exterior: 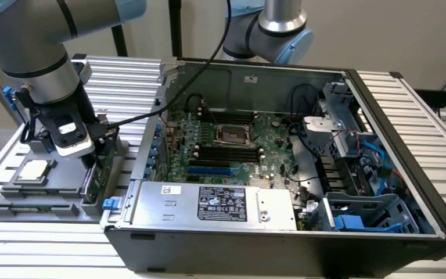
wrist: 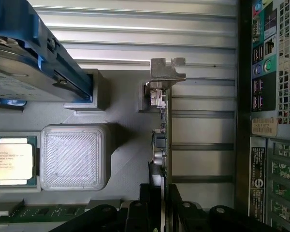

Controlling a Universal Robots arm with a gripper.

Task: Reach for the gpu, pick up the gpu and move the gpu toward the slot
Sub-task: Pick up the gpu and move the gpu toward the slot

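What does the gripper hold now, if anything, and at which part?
It cannot be told. The gripper is down over the upper edge of the gpu, at the end away from the metal bracket; the gpu stands on edge in the grey tray.

One gpu (wrist: pixel 165 130), one CPU chip (wrist: pixel 13 161), one hard drive (wrist: pixel 14 82) — one open computer case (exterior: pixel 231 256).

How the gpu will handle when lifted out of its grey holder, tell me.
Probably stiff: the gpu is a thin rigid board standing on edge in the grey holder. Likely light, but apt to tip once free, being so narrow. Its small components look fragile; the metal bracket seems sturdier.
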